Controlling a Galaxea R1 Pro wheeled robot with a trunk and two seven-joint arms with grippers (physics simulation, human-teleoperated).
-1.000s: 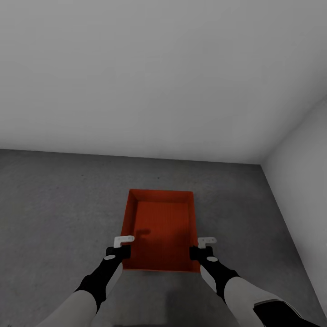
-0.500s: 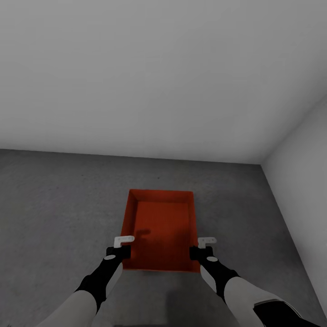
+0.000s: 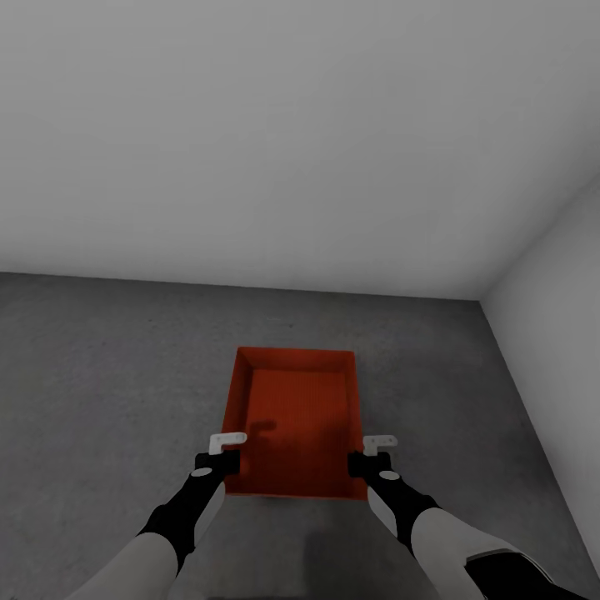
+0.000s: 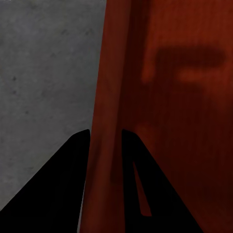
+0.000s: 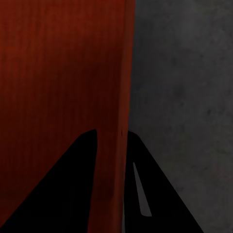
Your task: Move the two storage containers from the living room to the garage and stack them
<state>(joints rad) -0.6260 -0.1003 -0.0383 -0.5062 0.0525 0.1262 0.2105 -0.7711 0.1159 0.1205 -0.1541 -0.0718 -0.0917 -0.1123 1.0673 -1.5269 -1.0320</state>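
Note:
One orange-red storage container (image 3: 296, 408) lies low over the dark grey concrete floor (image 3: 108, 375) of the garage, straight ahead of me. My left gripper (image 3: 229, 454) is shut on its left wall near the front corner. In the left wrist view the thin wall (image 4: 108, 97) runs between the two dark fingers (image 4: 73, 160). My right gripper (image 3: 360, 457) is shut on the right wall in the same way, and that wall (image 5: 116, 87) passes between its fingers (image 5: 82, 160). Whether the bin rests on the floor or hangs just above it I cannot tell. The second container is out of view.
A plain pale grey wall (image 3: 292, 142) rises a short way beyond the bin. A second grey wall (image 3: 558, 317) closes the right side, meeting the first in a corner at the far right. Concrete stretches off to the left.

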